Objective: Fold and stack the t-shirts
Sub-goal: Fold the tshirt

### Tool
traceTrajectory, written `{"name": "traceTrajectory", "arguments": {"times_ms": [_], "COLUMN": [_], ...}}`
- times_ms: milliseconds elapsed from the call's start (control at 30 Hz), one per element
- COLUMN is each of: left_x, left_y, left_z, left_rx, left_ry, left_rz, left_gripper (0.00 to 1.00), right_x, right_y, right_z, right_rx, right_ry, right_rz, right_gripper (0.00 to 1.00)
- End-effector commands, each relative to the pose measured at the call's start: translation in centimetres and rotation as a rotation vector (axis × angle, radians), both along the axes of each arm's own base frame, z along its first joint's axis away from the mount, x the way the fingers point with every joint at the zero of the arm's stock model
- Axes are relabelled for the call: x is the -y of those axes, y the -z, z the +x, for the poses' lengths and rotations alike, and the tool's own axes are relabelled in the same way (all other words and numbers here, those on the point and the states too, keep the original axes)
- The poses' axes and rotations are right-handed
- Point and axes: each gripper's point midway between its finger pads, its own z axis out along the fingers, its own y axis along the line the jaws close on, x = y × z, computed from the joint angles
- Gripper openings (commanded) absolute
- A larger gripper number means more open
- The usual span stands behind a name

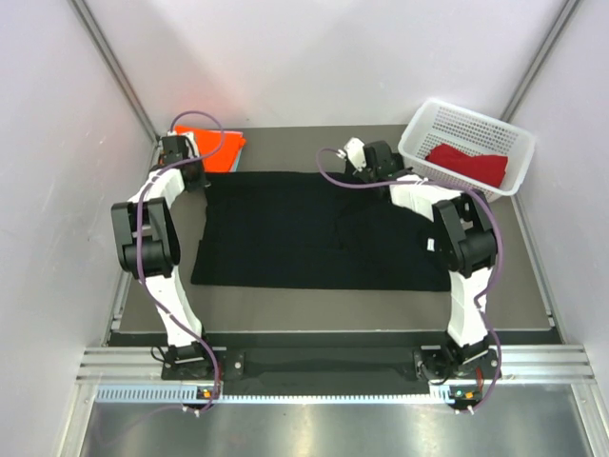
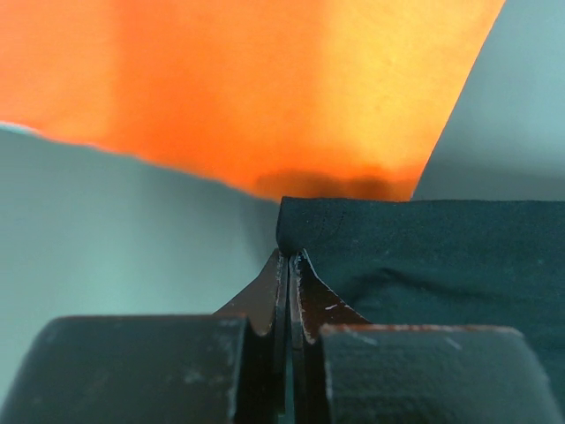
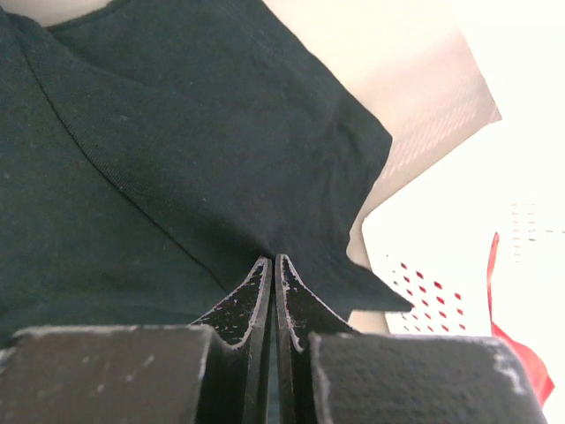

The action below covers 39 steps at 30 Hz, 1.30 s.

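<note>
A large black t-shirt [image 1: 285,233] lies spread flat across the mat. My left gripper [image 1: 200,179] is shut on its far left corner; in the left wrist view the jaws [image 2: 290,253] pinch the black hem [image 2: 441,256] right beside a folded orange t-shirt [image 2: 265,79]. My right gripper [image 1: 360,173] is shut on the shirt's far edge near a sleeve, and the black cloth [image 3: 132,159] runs into the closed tips [image 3: 273,259]. The orange t-shirt [image 1: 221,148] sits at the far left. A dark red t-shirt [image 1: 471,164] lies in the basket.
A white mesh basket [image 1: 428,114] stands at the far right corner, close to my right gripper, with its wall [image 3: 441,265] just beyond the sleeve. Grey walls enclose the mat on three sides. Both arm bases are at the near edge.
</note>
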Motion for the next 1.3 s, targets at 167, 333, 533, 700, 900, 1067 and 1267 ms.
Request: {"name": "traceTrajectory", "arguments": {"times_ms": [167, 333, 533, 700, 900, 1067, 1267], "left_x": [-1.7, -1.9, -1.8, -2.3, -2.1, -2.2, -1.7], "left_y": [-3.4, -3.2, -3.2, -2.6, -2.3, -2.1, -2.2], "left_z": [-1.1, -2.0, -2.5, -3.3, -4.5, -5.2, -6.5], "left_rx": [0.084, 0.064, 0.056, 0.023, 0.010, 0.002, -0.010], "left_ry": [-0.083, -0.102, -0.115, -0.148, -0.160, -0.195, -0.206], "left_rz": [0.034, 0.041, 0.029, 0.048, 0.037, 0.028, 0.009], "left_gripper": [0.00, 0.00, 0.00, 0.00, 0.00, 0.00, 0.00], "right_x": [-0.5, 0.0, 0.7, 0.8, 0.9, 1.8, 1.7], "right_y": [-3.8, -4.4, -4.9, -4.5, -4.6, -3.3, -2.7], "right_z": [-1.2, -2.1, -3.0, -4.3, -6.8, -9.2, -11.3], "right_rx": [0.155, 0.189, 0.226, 0.225, 0.227, 0.187, 0.179], "right_ry": [0.094, 0.137, 0.194, 0.215, 0.275, 0.322, 0.360], "right_rz": [-0.010, -0.022, 0.005, -0.013, -0.023, -0.023, 0.014], "right_gripper": [0.00, 0.00, 0.00, 0.00, 0.00, 0.00, 0.00]}}
